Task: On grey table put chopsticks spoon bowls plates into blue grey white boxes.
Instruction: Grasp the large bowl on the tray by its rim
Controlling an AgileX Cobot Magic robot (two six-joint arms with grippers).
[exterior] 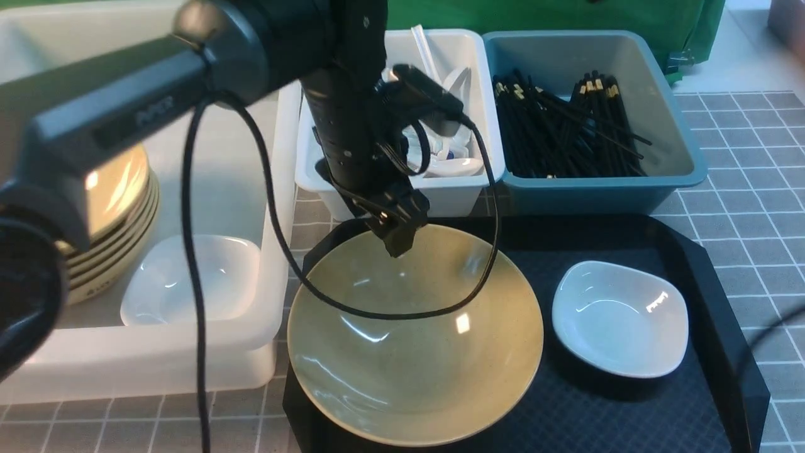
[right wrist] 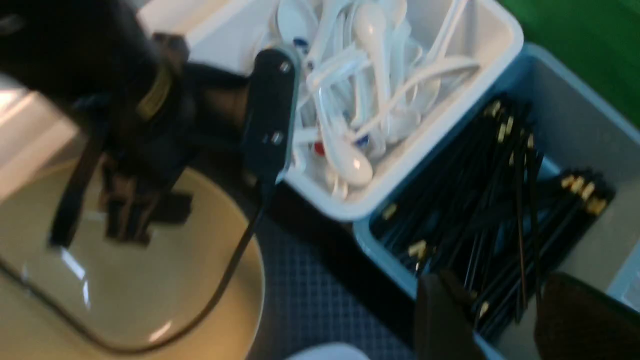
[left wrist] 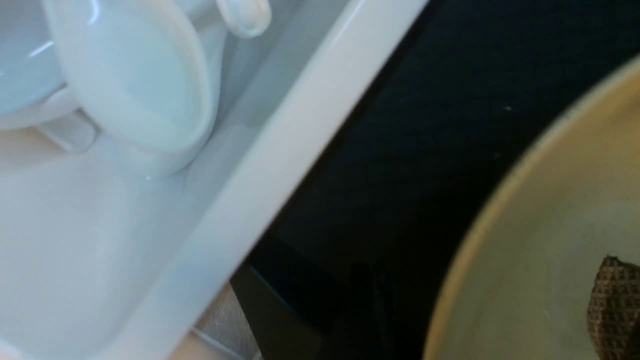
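Left to right on the grey table (exterior: 755, 189): the big white tub (exterior: 251, 371) holds the stacked bowls (exterior: 126, 201) and a small plate (exterior: 226, 277). The left gripper (exterior: 397, 248) hangs just over the far rim of the loose bowl (exterior: 415, 352) on the black tray (exterior: 629, 409), jaws spread, holding nothing. Behind the tray, the white bin (exterior: 453, 195) is full of spoons (exterior: 453, 165) and the blue bin (exterior: 597, 195) holds the chopsticks (exterior: 566, 138); a second plate (exterior: 619, 318) sits at the tray's right, and the right gripper (right wrist: 505, 325) is above the blue bin, jaws apart, no grip visible.
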